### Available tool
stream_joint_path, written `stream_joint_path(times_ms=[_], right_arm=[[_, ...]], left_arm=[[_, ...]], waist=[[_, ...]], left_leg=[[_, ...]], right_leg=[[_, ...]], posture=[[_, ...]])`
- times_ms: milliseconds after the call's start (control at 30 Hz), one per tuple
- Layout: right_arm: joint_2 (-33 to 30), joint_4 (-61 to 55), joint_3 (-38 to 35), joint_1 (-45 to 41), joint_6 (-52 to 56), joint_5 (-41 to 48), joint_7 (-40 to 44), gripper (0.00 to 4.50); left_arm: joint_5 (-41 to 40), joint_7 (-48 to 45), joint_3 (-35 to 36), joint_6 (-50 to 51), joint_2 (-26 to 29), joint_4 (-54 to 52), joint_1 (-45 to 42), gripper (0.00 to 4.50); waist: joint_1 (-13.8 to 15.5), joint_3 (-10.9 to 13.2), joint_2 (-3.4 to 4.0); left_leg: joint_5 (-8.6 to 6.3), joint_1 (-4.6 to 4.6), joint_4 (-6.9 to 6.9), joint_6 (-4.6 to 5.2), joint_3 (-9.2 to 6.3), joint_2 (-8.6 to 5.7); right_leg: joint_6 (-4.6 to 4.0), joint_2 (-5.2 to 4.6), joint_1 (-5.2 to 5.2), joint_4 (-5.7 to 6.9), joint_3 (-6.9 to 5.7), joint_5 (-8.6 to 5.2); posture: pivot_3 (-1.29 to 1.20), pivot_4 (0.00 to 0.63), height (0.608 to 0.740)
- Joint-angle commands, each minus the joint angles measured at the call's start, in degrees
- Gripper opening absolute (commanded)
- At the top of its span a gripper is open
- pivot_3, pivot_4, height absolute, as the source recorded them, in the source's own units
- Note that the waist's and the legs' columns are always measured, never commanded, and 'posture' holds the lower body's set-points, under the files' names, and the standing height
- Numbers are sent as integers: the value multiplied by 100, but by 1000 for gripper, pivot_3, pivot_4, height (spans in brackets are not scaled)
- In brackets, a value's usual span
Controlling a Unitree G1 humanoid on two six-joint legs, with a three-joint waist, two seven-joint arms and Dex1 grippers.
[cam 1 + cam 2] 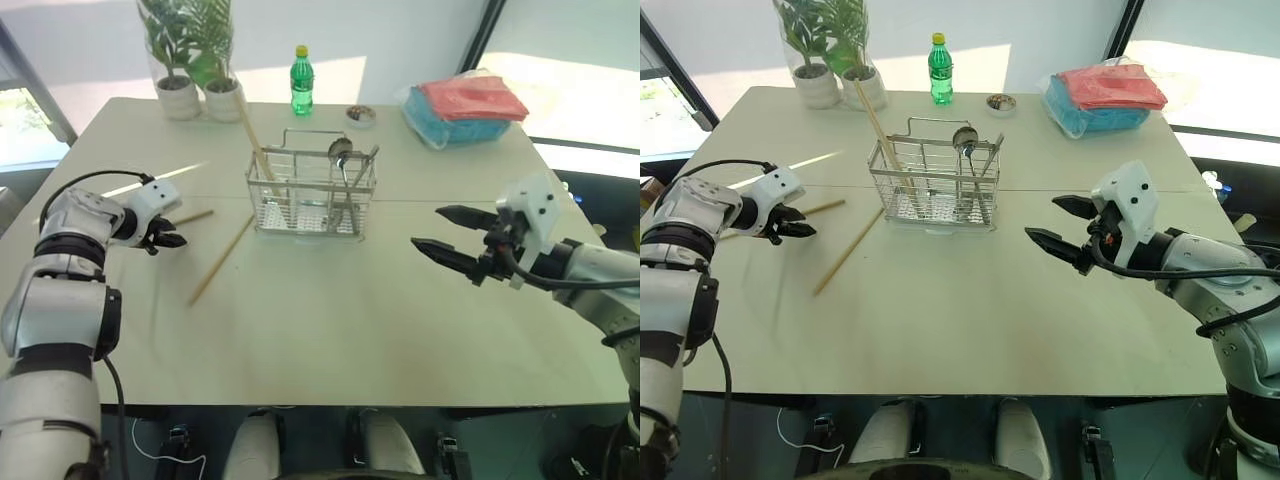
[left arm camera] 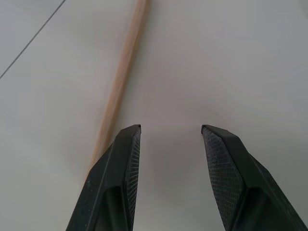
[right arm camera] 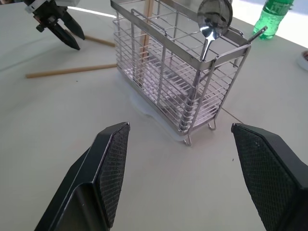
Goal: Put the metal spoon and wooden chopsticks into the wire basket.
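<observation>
Head views: wire basket (image 1: 312, 195) stands toward table's (image 1: 330, 330) far edge – metal spoon (image 1: 341, 160) and one wooden chopstick (image 1: 255, 140) upright inside. Two chopsticks (image 1: 222, 260) flat on table toward left edge, beside left gripper (image 1: 172, 240).
Left wrist: fingers apart, empty, chopstick just beside.
Right wrist: right gripper (image 3: 185, 159) wide apart, empty – facing basket.

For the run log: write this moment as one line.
spoon: in basket | chopsticks: one in basket, two on table | left gripper: open over chopstick | right gripper: open, empty

Head cams look down at table (image 1: 330, 330); wrist cams close.
</observation>
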Motion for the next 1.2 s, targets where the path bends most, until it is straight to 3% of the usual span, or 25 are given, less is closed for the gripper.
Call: stream_joint_path(times_ms=[33, 500, 767, 833, 1200], right_arm=[[21, -139, -193, 13, -91, 47, -53, 3518], [-17, -204, -334, 116, -3, 193, -160, 3518], [-63, -158, -423, 92, 51, 281, -268, 3518], [-73, -158, -442, 100, 58, 292, -279, 3518], [-94, -127, -508, 91, 94, 278, -304, 3518]], left_arm=[[84, 470, 46, -73, 99, 6, -201, 2112], [188, 1263, 91, 141, -74, 106, 4, 2112], [156, 1135, 169, 311, -132, 109, 26, 2112], [196, 1132, 135, 309, -134, 108, 42, 1579], [276, 1218, 73, 282, -131, 108, 66, 1579]], waist=[[-1, 0, 0], [1, 0, -1], [-1, -1, -1], [-1, -1, -2], [-1, -1, -2]], left_leg=[[0, 0, 0, 0, 0, 0], [0, 0, 0, 0, 0, 0], [0, 2, 0, 0, 1, 0], [0, 2, 0, 0, 1, 0], [0, 3, 0, 0, 0, 0]], right_leg=[[1, 0, 0, 0, 0, 1], [4, 0, -1, 1, 0, 3], [4, 0, -1, 3, 0, 2], [4, 0, 0, 3, 0, 2], [4, 0, 0, 5, 0, 2]], posture=[[0, 150, 723], [0, 150, 723], [0, 150, 723], [0, 150, 723], [0, 150, 723]])
